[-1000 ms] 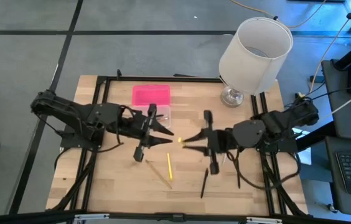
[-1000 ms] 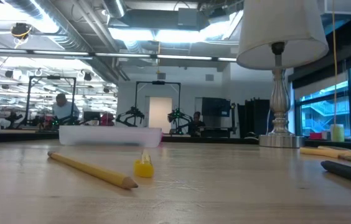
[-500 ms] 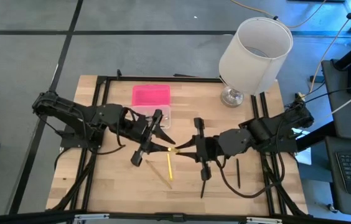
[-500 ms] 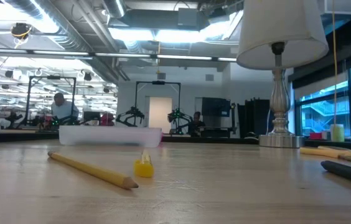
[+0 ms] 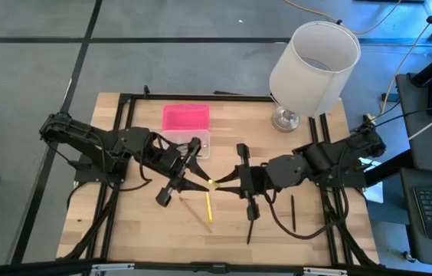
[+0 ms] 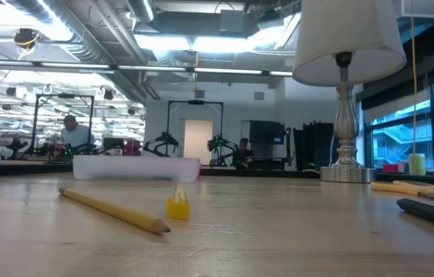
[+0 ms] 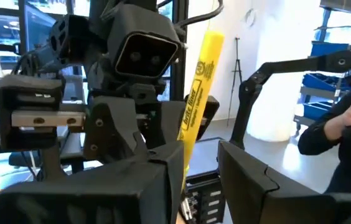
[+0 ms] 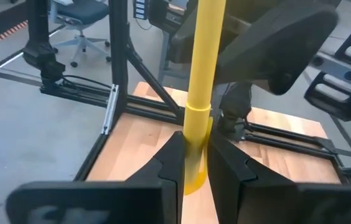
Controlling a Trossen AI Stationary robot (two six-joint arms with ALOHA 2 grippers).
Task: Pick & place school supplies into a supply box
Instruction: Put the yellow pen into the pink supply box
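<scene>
Right wrist view: yellow marker (image 8: pixel 201 74) upright between right pincer (image 8: pixel 193 163) fingers.

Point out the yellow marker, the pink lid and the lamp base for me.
yellow marker (image 8: pixel 201 56), right wrist view, on its barrel above the right gripper's fingers.
pink lid (image 5: pixel 185 116), high view, middle of the lid.
lamp base (image 5: pixel 284 119), high view, on the metal foot.

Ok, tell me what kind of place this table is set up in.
Most likely a robotics lab or open workshop. Behind the wooden table, the low view shows other robot arm rigs, exposed ceiling ducts with strip lighting, and a person at a workstation. An office chair stands on the concrete floor.
</scene>
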